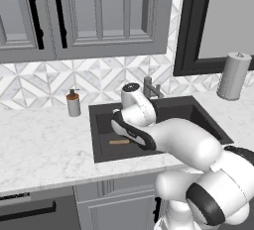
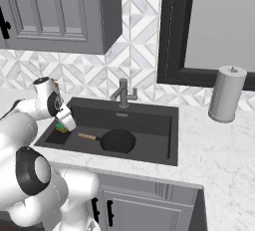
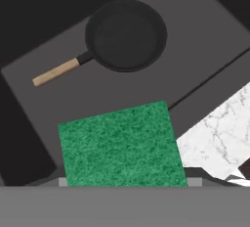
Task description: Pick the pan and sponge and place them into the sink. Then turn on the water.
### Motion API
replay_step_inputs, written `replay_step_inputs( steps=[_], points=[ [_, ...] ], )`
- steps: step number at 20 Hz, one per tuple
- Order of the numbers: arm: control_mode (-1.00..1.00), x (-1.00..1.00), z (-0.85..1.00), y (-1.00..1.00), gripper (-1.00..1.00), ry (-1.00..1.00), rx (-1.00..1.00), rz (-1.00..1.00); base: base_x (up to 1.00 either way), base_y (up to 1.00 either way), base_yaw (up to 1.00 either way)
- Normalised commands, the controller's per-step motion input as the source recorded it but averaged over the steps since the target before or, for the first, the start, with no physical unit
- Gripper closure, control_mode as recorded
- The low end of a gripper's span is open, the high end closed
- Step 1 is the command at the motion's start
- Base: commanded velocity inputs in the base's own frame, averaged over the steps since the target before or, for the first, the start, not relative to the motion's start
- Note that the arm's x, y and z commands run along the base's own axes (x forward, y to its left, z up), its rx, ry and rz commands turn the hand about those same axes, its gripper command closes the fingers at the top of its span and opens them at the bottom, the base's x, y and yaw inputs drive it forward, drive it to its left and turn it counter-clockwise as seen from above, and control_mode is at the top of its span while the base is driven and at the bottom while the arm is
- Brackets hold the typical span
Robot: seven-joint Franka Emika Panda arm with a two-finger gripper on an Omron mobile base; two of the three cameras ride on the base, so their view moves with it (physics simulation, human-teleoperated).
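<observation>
The black pan (image 2: 118, 140) (image 3: 127, 35) lies flat on the floor of the dark grey sink (image 2: 172, 134) (image 3: 205, 30), its wooden handle (image 1: 119, 142) pointing left. My gripper (image 2: 64, 124) hangs over the sink's left end, well in from the rim and on the near side of the pan and its handle. It is shut on the green and yellow sponge (image 2: 62, 127) (image 3: 122, 145), which sits close under the hand camera and hides the fingertips. The sponge is held above the sink floor. No water runs from the grey faucet (image 2: 123, 94) (image 1: 149, 87).
A soap dispenser (image 1: 73, 103) stands on the marble counter (image 1: 44, 144) left of the sink. A paper towel roll (image 2: 226, 94) (image 1: 234, 76) stands on the counter at the right. Grey cabinets hang above, and a dark-framed window sits behind the faucet.
</observation>
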Motion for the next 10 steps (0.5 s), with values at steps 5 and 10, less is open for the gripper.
replay_step_inputs(
  steps=[5, 10],
  points=[
    [-1.0, 0.18, 0.0, -0.7, 1.0, 0.05, -0.03, -0.15, 0.0, 0.0, 0.0],
    [-1.0, 0.2, 0.0, -0.63, 1.0, 0.09, -0.03, -0.08, 0.0, 0.0, 0.0]
  ],
)
